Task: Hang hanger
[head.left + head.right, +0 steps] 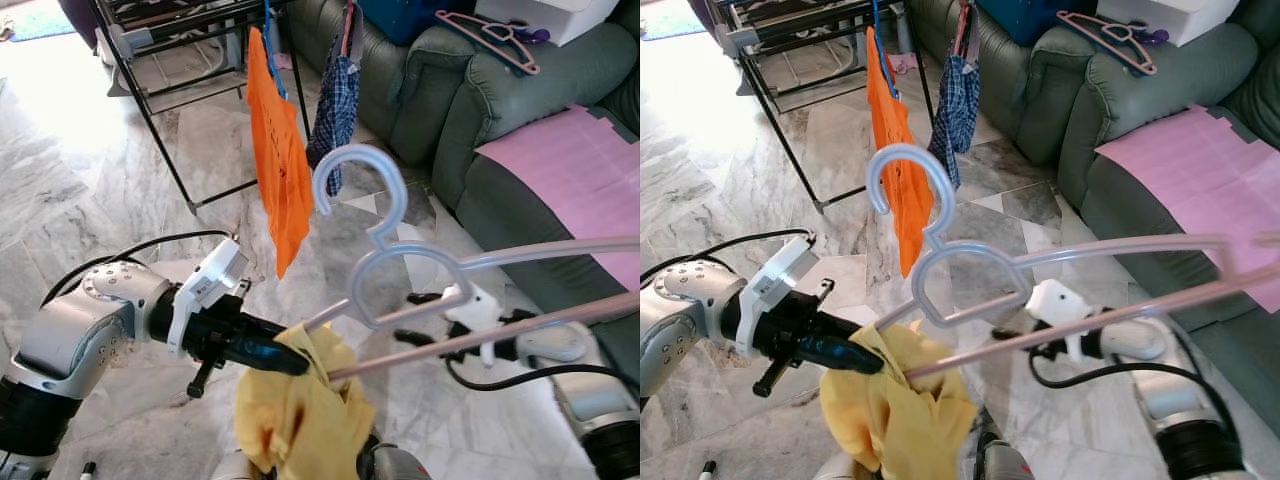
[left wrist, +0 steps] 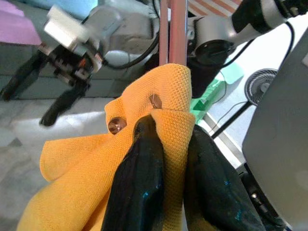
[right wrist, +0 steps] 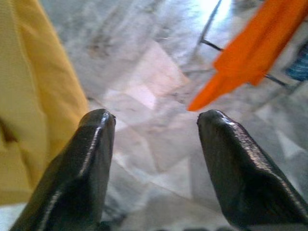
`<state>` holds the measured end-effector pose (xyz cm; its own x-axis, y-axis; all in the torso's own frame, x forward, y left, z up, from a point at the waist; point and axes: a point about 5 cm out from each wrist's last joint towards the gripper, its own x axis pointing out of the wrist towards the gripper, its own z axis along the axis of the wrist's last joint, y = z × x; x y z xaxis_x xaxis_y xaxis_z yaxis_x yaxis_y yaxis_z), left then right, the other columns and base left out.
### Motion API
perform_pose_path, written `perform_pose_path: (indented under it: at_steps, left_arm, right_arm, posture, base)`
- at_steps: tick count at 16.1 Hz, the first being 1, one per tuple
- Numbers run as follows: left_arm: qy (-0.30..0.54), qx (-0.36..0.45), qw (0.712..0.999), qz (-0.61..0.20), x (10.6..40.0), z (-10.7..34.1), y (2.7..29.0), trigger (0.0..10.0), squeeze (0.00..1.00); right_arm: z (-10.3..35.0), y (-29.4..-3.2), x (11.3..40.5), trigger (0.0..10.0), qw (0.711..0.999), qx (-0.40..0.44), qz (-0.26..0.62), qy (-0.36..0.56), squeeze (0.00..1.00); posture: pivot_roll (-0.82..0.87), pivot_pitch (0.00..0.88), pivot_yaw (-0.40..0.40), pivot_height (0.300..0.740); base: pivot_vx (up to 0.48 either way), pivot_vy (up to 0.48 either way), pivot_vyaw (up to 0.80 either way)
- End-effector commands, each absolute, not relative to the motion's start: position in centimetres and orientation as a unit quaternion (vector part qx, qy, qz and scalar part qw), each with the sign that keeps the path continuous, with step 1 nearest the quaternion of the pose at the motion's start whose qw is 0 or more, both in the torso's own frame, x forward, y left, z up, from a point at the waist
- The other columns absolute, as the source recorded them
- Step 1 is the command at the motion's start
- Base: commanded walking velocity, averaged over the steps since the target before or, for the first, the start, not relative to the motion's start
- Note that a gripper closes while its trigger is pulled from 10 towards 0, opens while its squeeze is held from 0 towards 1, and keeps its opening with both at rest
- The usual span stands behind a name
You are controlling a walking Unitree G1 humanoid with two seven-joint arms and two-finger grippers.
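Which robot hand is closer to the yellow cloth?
Left. The left gripper is pinching the yellow cloth on the hanger. The right gripper is open beside it, not touching.

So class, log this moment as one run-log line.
left claw: shut on yellow garment | hanger: held up, unhung | right claw: open | drying rack: ahead

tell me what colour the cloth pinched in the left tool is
Yellow cloth, clearest in the left wrist view.

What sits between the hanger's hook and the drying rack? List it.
In the left eye view, beyond the hanger hook, an orange cloth hangs from the drying rack, with bare marble floor below.
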<state>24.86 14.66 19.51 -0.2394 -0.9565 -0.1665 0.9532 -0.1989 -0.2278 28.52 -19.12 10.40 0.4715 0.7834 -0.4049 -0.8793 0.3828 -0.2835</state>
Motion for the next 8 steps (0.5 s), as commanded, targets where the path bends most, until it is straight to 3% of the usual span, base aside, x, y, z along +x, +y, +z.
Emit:
perform_pose_path:
  at_steps: [1,8]
  left_arm:
    - [0.127,-0.002,0.602,-0.789,24.46,20.23,14.24,10.0,0.00]
    - [0.120,-0.004,0.589,-0.799,23.95,20.88,13.64,10.0,0.00]
  right_arm:
    - [10.01,-18.61,27.88,10.0,0.809,-0.219,0.533,0.115,1.00]
    - [10.04,-18.21,27.55,10.0,0.768,-0.197,0.592,0.145,1.00]
  posture:
    - [-0.08,0.247,0.012,0.740]
    - [-0.07,0.250,0.019,0.740]
  base:
    - [0.000,0.000,0.00]
    - [0.000,0.000,0.00]
